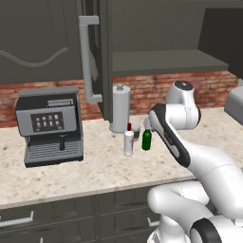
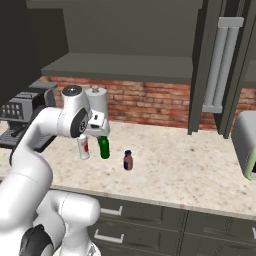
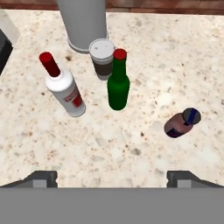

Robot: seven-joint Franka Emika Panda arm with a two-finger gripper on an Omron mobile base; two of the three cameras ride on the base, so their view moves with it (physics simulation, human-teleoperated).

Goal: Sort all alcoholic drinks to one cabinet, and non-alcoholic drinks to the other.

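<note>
Green bottle (image 3: 118, 85): upright on bench (image 3: 109, 144), between white bottle (image 3: 64, 89) and purple bottle (image 3: 181, 123), coffee cup (image 3: 102, 57) just behind. Pincer (image 3: 111, 177): released, empty, above; bottle probably straight ahead of its gap, long axis vertical.

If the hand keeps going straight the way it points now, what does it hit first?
Probably bare counter just short of the green bottle. The open hand points down between the white bottle and purple bottle; depth is uncertain.
</note>
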